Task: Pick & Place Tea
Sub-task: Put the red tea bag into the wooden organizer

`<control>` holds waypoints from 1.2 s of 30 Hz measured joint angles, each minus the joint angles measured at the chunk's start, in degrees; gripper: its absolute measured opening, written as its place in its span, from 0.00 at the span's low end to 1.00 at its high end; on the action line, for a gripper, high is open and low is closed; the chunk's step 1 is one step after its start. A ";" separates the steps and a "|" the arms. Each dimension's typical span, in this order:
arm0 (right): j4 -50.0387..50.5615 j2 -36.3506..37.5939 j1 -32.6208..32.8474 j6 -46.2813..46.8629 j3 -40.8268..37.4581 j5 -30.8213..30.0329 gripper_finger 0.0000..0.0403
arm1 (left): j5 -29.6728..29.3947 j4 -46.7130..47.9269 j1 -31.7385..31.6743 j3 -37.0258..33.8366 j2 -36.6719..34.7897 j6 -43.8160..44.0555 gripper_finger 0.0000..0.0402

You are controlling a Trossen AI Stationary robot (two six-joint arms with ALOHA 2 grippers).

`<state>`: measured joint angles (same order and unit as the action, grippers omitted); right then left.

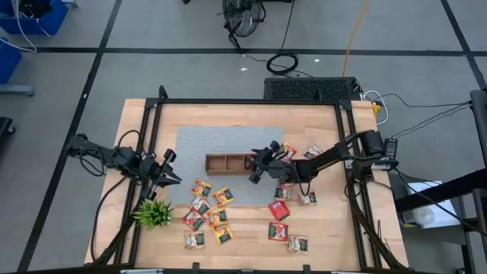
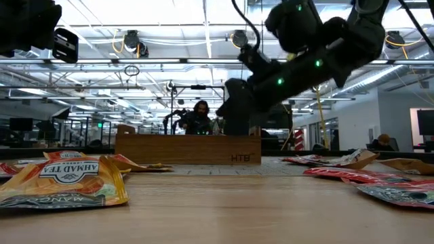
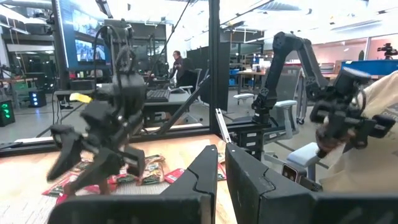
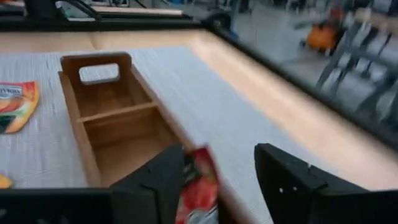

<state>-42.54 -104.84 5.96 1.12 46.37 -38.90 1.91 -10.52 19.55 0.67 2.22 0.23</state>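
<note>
arms [image 1: 327,158]: dark, jointed | cables: black | lights: green | pincer [image 4: 217,180]: dark

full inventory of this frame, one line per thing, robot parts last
tray: 1, brown wood, three compartments, on the mat at table centre
mat: 1, grey, under the tray
sachets: around twenty, red, orange-yellow or pale, scattered in front of and to the right of the tray; one red sachet between the right gripper's fingers over the tray's end compartment
plant: 1, green, spiky, near the front-left edge of the table
table: 1, light wood, black frame
people: several, around the table, seen in the low and left wrist views
left gripper: shut, holding nothing, left of the mat
right gripper: jaws apart, at the tray's right end
</note>
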 joint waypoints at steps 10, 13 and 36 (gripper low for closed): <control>56.12 9.68 -3.71 -16.50 23.22 26.36 0.48 | 0.02 -0.01 -0.02 0.00 0.02 0.00 0.09; 68.07 7.28 -4.07 -23.35 30.19 30.16 0.48 | 0.00 -0.02 -0.02 0.00 0.00 0.00 0.09; 73.18 -6.64 -9.03 -47.00 38.31 28.13 0.46 | 0.02 0.00 -0.01 0.00 0.02 0.00 0.09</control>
<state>30.64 -111.48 -3.07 -45.89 84.68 -10.76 1.93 -10.52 19.54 0.67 2.24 0.23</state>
